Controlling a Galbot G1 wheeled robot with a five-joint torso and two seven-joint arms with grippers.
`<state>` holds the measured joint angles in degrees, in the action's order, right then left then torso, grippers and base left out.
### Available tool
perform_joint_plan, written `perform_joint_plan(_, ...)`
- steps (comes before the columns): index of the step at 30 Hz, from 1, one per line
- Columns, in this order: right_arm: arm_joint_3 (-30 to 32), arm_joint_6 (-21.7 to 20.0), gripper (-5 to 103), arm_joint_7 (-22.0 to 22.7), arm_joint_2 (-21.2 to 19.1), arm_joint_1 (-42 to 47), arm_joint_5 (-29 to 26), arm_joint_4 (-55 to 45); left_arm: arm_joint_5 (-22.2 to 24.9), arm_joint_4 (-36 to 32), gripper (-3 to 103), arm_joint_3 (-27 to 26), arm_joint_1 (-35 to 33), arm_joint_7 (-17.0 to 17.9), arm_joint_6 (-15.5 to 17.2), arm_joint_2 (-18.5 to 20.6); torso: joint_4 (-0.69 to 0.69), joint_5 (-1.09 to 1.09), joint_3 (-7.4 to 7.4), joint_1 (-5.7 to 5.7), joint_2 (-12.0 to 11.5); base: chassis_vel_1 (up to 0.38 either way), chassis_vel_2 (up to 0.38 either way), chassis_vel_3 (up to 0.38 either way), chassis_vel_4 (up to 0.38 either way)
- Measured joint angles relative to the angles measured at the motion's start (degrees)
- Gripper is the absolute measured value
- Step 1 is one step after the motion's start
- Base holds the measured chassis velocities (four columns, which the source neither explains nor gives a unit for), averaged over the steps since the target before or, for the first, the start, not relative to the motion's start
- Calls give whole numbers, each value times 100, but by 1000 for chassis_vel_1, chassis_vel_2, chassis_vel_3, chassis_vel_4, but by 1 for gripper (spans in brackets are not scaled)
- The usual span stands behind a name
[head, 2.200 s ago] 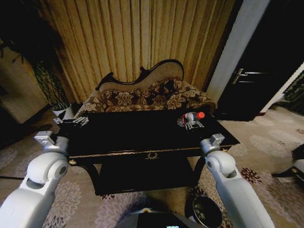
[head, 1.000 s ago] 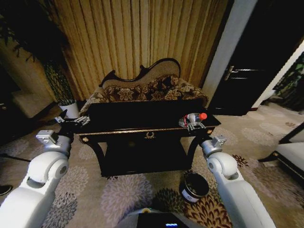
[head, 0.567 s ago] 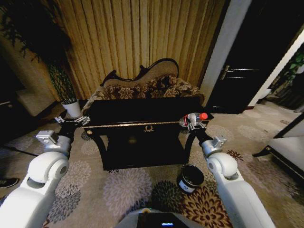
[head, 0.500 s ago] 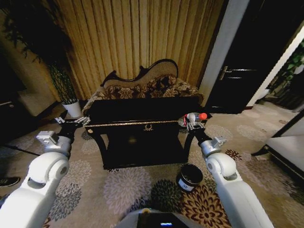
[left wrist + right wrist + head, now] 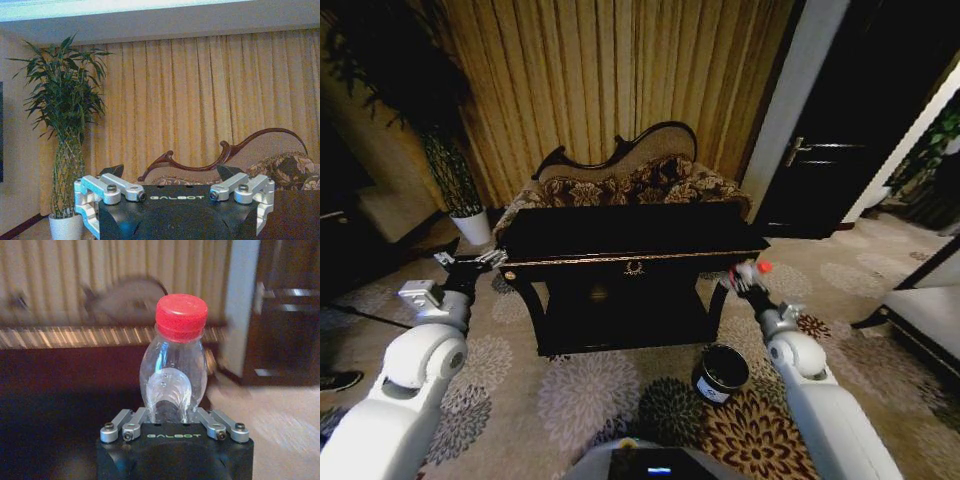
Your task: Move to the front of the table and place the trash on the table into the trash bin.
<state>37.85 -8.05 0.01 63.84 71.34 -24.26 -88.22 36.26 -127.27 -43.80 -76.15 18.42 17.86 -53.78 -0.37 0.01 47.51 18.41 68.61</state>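
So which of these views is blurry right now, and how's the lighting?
Right wrist view: background streaked with motion blur, while the bottle in the right gripper stays sharp. Head view: dim, the table nearly black, edges bowed by the wide lens. Left wrist view: bright and crisp on the left gripper and the curtains.

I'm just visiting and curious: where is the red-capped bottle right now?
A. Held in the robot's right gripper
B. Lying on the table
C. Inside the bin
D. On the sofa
A: the right gripper has its fingers shut on the bottle, off the table's right end, above the floor near the bin.
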Motion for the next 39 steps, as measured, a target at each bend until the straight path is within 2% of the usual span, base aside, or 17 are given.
perform_joint_plan(2, -101, 177, 28, 1, 70, -115, 346, 755, -2, 0, 100, 6, 0, -5, -17, 7, -2, 0, 0, 0, 0, 0, 0, 0, 0)
perform_joint_plan(3, -101, 177, 28, 1, 70, -115, 346, 755, -2, 0, 100, 6, 0, -5, -17, 7, -2, 0, 0, 0, 0, 0, 0, 0, 0)
perform_joint_plan(6, -273, 500, 28, 0, 211, -472, 692, 1824, -2, 10, 100, -6, -1, -9, -84, 44, -1, -1, 1, 1, -1, 0, 0, 0, 0)
perform_joint_plan(13, -354, 569, 28, -2, 311, -1006, 994, 3010, -1, 75, 100, -41, -12, -10, -171, 164, 1, -1, 1, 1, -1, 0, 0, 0, 0)
perform_joint_plan(22, -331, 549, 28, -2, 396, -914, 1035, 2974, 5, 187, 100, 0, 13, -22, -225, 202, -2, -3, 0, 1, 0, 0, 0, 0, 0)
perform_joint_plan(24, -330, 537, 24, -2, 415, -917, 1031, 2944, 3, 183, 100, 11, -4, -29, -225, 199, 0, -2, 1, 1, 0, 0, 0, 0, 0)
perform_joint_plan(25, -328, 520, 29, -2, 441, -926, 1034, 2885, 0, 172, 100, 17, -10, -45, -225, 199, 0, -1, 0, 1, 0, 0, 0, 0, 0)
perform_joint_plan(26, -328, 520, 29, -2, 441, -926, 1034, 2885, 0, 172, 100, 17, -10, -45, -225, 199, 0, -1, 0, 1, 0, 0, 0, 0, 0)
perform_joint_plan(29, -320, 508, 45, -2, 520, -947, 1037, 2755, -4, 175, 100, 18, 0, -58, -241, 210, -1, -2, 0, 1, 0, 0, 0, 0, 0)
perform_joint_plan(30, -320, 508, 45, -2, 520, -947, 1037, 2755, -4, 175, 100, 18, 0, -58, -241, 210, -1, -2, 0, 1, 0, 0, 0, 0, 0)
perform_joint_plan(33, -313, 508, 62, -2, 578, -978, 1052, 2685, -5, 175, 100, -7, -41, -70, -275, 217, 1, -1, 0, 1, 0, 0, 0, 0, 0)
perform_joint_plan(34, -313, 508, 62, -2, 578, -978, 1052, 2685, -5, 175, 100, -7, -41, -70, -275, 217, 1, -1, 0, 1, 0, 0, 0, 0, 0)
perform_joint_plan(36, -303, 508, 73, -2, 579, -967, 1078, 2630, -5, 177, 100, -15, -67, -73, -322, 207, 0, -2, 0, 1, 0, 0, 0, 0, 0)
perform_joint_plan(38, -298, 513, 73, -2, 577, -962, 1085, 2620, -5, 182, 100, -16, -73, -73, -335, 206, -1, -1, 0, 1, 0, 0, 0, 0, 0)
perform_joint_plan(39, -292, 529, 84, -2, 570, -956, 1088, 2603, -5, 185, 100, -17, -76, -74, -349, 205, -1, -1, 0, 1, -1, 0, 0, 0, 0)
